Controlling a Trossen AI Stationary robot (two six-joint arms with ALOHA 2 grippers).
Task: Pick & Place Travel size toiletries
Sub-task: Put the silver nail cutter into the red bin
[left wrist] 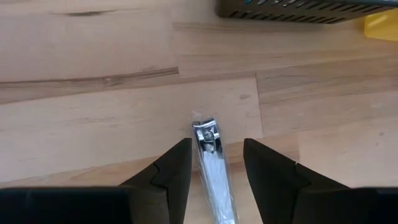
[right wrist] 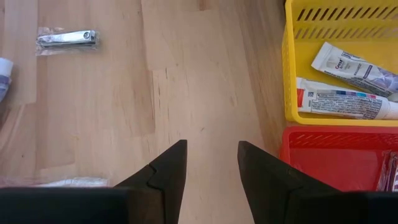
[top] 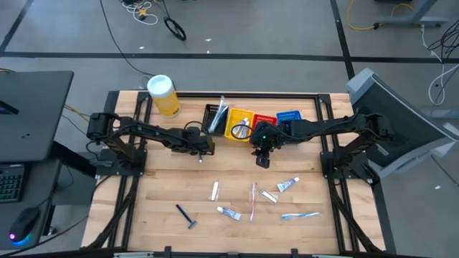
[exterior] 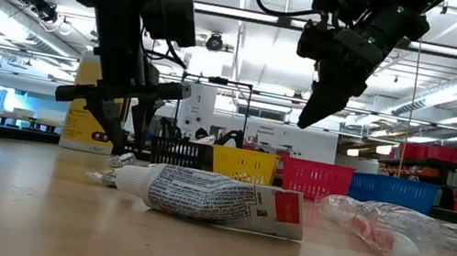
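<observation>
Both tools part-open, left tool (left wrist: 214,171) straddling nail clipper (left wrist: 210,168); right tool (right wrist: 211,165) empty

Four baskets (top: 247,123) sit in a row along the back of the table (top: 158,193), canister (top: 163,94) off to their left. Loose toiletries (top: 254,201) are scattered near the front edge, nail clipper (left wrist: 211,168) lying between the left gripper (left wrist: 214,171) fingers.

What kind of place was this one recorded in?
Probably a robotics lab or workshop: a wooden table fitted with two arms, cables on the floor, a keyboard and mouse beside it, and open ceiling lights with shelving behind.
</observation>
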